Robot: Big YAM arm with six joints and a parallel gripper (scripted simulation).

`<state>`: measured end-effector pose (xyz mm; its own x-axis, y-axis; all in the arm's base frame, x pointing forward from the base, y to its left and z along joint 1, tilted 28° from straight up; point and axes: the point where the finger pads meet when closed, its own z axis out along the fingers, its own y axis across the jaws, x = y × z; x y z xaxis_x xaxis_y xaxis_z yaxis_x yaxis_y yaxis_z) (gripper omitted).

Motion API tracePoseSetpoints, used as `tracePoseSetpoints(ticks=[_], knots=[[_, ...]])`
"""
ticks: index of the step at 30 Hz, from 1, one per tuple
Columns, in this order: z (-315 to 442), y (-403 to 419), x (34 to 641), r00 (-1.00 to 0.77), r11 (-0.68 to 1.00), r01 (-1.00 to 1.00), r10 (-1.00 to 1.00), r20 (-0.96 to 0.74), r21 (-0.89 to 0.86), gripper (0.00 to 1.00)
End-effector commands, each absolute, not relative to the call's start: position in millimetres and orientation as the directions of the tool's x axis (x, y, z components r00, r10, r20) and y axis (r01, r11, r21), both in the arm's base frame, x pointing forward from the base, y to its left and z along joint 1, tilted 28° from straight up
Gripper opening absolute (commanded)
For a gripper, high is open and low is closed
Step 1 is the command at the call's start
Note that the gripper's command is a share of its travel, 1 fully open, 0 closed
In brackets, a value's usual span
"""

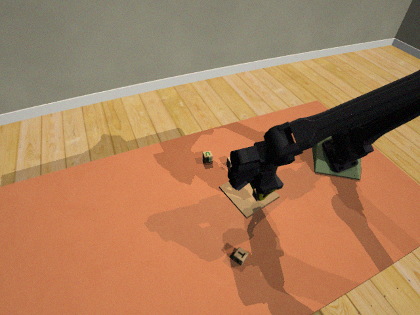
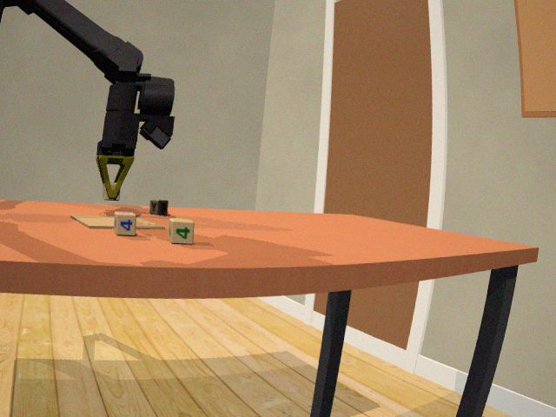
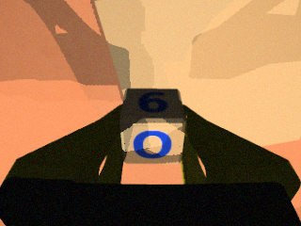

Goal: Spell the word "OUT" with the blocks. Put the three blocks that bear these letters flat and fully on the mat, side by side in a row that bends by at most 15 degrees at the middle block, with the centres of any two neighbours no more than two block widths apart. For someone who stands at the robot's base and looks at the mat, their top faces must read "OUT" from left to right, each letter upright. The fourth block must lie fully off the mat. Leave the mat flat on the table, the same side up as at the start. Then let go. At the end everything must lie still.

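Note:
My gripper (image 1: 260, 197) (image 2: 111, 195) (image 3: 152, 113) is shut on the O block (image 2: 106, 192) (image 3: 152, 144), whose blue O faces the palm and whose dark 6 side also shows. It holds the block above the tan mat (image 1: 245, 209) (image 2: 94, 221) (image 3: 165, 24), near the mat's edge. The mat lies flat. The U block (image 1: 207, 157) (image 2: 181, 231), with a green letter on top, lies off the mat. The T block (image 1: 240, 256) (image 2: 158, 207) lies off the mat on the other side, T up. Its turn relative to the mat is hard to judge.
The fourth block (image 1: 228, 162) (image 2: 125, 224) stands off the mat between the U block and the mat; the arm mostly hides it in the top view. The green base plate (image 1: 320, 166) is at the right in that view. Arm shadows cross the orange table (image 1: 102, 244) (image 2: 292, 251).

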<state>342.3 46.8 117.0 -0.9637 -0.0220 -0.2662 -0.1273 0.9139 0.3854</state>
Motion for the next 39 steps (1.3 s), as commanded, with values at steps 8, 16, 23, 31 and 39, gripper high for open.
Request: tracePoseSetpoints(ticks=[8,16,23,31,39], knots=[[94.0,61.7,354.6,-0.963,0.913,-0.118,-0.010,-0.269,0.390,0.25],[94.7,63.2,357.7,-0.963,0.913,-0.119,-0.010,-0.270,0.390,0.25],[94.7,63.2,357.7,-0.962,0.913,-0.127,-0.018,-0.274,0.388,0.25],[94.7,63.2,357.7,-0.962,0.913,-0.127,-0.018,-0.274,0.388,0.25],[93.9,63.2,356.9,-0.962,0.913,-0.127,-0.018,-0.272,0.388,0.25]])
